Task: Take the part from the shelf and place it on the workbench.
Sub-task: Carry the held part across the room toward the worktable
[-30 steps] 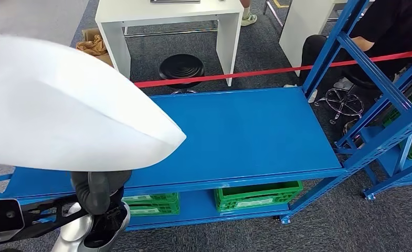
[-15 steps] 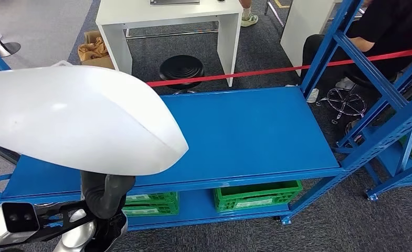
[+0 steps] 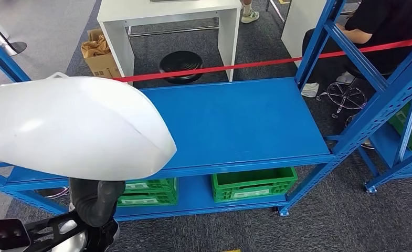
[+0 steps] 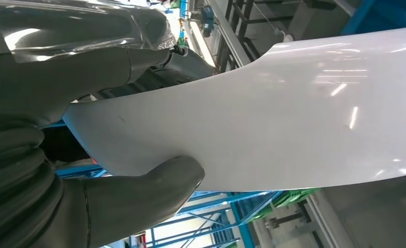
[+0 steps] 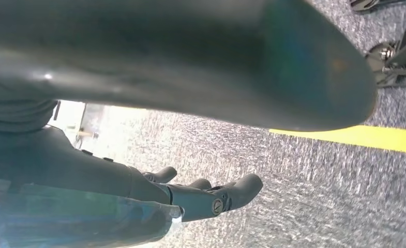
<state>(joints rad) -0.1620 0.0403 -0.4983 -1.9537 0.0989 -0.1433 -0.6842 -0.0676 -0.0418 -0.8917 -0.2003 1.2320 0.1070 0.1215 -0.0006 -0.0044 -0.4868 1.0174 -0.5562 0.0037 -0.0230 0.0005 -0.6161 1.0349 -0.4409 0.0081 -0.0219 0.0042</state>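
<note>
We look down on dark grey carpet (image 3: 345, 220) under even light. A white table (image 3: 167, 13) stands at the far side, with a round black stool (image 3: 181, 64) beneath it and a cardboard box (image 3: 99, 55) beside its leg. A red tape (image 3: 277, 61) runs across the room. Blue racking uprights (image 3: 371, 113) rise on the right, and green crates (image 3: 253, 186) sit on the low tier. In the right wrist view a yellow floor line (image 5: 376, 138) crosses the carpet.
</note>
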